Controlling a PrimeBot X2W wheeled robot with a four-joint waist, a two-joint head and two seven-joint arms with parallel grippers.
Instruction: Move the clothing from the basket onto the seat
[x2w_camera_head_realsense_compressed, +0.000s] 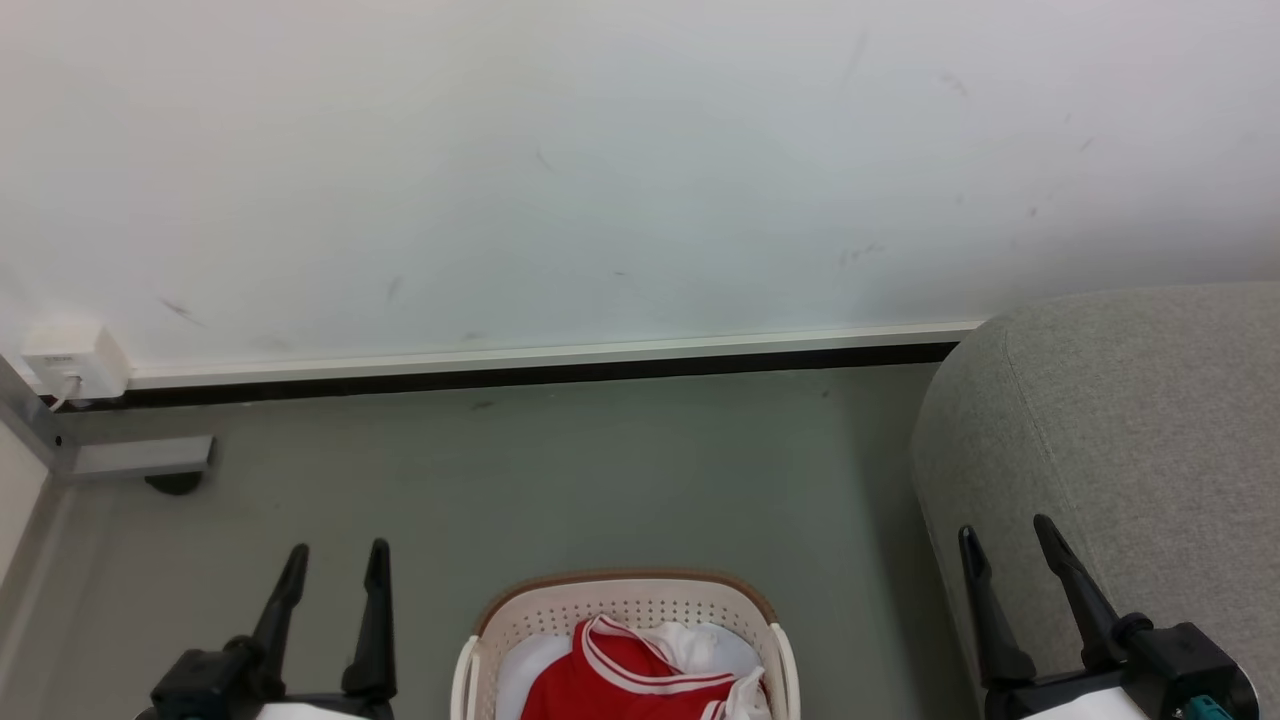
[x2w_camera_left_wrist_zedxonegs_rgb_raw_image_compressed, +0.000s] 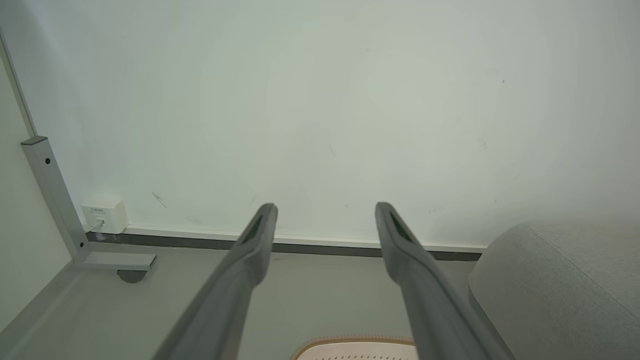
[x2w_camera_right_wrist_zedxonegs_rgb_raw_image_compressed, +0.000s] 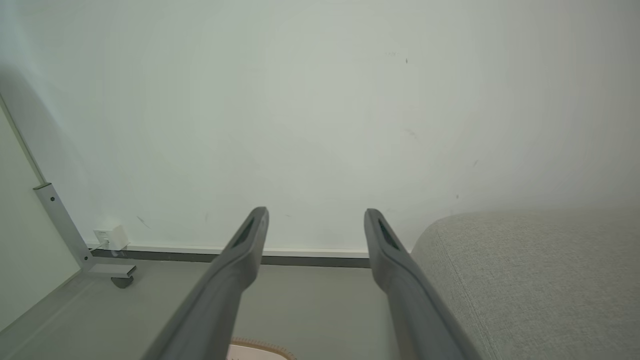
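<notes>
Foreground, head view: the left gripper (x2w_camera_head_realsense_compressed: 338, 549) at lower left and the right gripper (x2w_camera_head_realsense_compressed: 1003, 526) at lower right, each with its two dark fingers spread apart and nothing between them. The left wrist view shows the left gripper (x2w_camera_left_wrist_zedxonegs_rgb_raw_image_compressed: 325, 207) released, its fingers framing bare wall. The right wrist view shows the right gripper (x2w_camera_right_wrist_zedxonegs_rgb_raw_image_compressed: 316, 212) likewise released and empty.

Between the two grippers, at the bottom edge of the head view, stands the basket (x2w_camera_head_realsense_compressed: 625, 581), cream with a brown rim and rows of small holes. The clothing (x2w_camera_head_realsense_compressed: 620, 682), red with white striped trim, lies bunched inside it over white cloth (x2w_camera_head_realsense_compressed: 530, 668). The basket's rim (x2w_camera_left_wrist_zedxonegs_rgb_raw_image_compressed: 350, 341) also appears at the lower edge of the left wrist view.

Middle ground: grey-green floor (x2w_camera_head_realsense_compressed: 600, 470), with the seat (x2w_camera_head_realsense_compressed: 1130, 420), grey and round-edged, on the robot's right, beside the right gripper and apart from the basket.

Background: a metal frame foot (x2w_camera_head_realsense_compressed: 140, 455) and a white socket box (x2w_camera_head_realsense_compressed: 75, 358) at far left, a dark-and-white baseboard (x2w_camera_head_realsense_compressed: 550, 362), and a scuffed white wall (x2w_camera_head_realsense_compressed: 600, 150).
</notes>
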